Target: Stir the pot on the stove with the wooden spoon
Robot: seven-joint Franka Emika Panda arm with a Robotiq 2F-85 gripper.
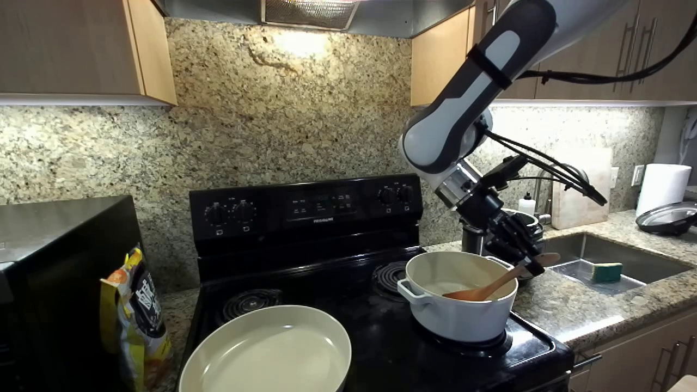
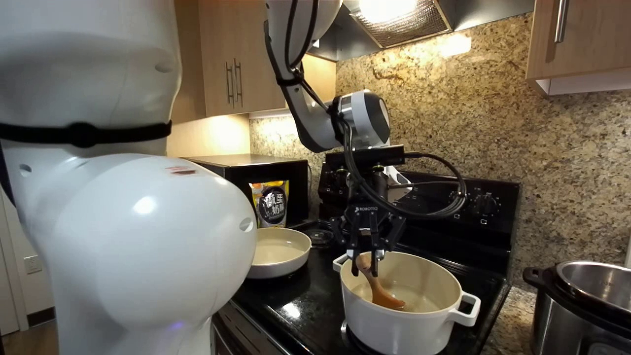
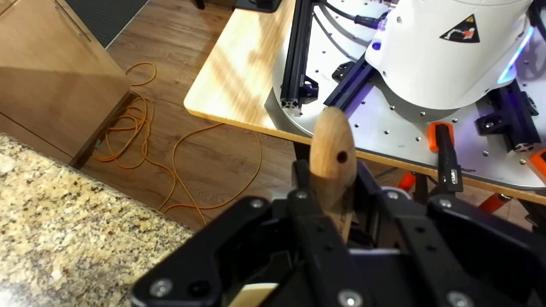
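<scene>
Gripping the wooden spoon (image 1: pixel 479 293) near the end of its handle, the gripper (image 2: pixel 365 266) hung near the rim of the white pot (image 1: pixel 463 317). Its fingers (image 2: pixel 355 266) stood one on each side of the handle, clamped against the wood; in the wrist view the rounded handle tip, with a dark hole in it, stuck out past them.

Spoon: tilted, bowl low inside the pot, handle slanting up and out across the rim line in an exterior view. Handle-to-rim contact: could not tell. Pot interior was pale, with a glossy, faintly brownish patch around the spoon's bowl; depth of contents not readable.

Pot: upright on the front burner of the black stove (image 1: pixel 375 348) nearest the sink (image 1: pixel 659 267), both side handles visible. On the same stove, well apart from the pot, sat a large pale dish (image 1: pixel 283 356). Beyond the dish stood a black box-shaped appliance (image 1: pixel 60 283), with a printed bag (image 2: pixel 271 202) upright just beside it.

Counter (image 1: pixel 577 310), sink side: a steel pot (image 2: pixel 549 313) just beside the stove, a paper towel roll (image 1: pixel 661 188), and a glass lid (image 1: pixel 667 216) near the roll. A green and yellow sponge (image 1: pixel 606 272) sat at the sink.

Wrist view background: white robot base (image 3: pixel 443 64) on a metal plate (image 3: pixel 392 145) over a wooden table (image 3: pixel 230 81); an orange cord (image 3: pixel 196 206) lay in loops on the floor (image 3: pixel 217 166).
</scene>
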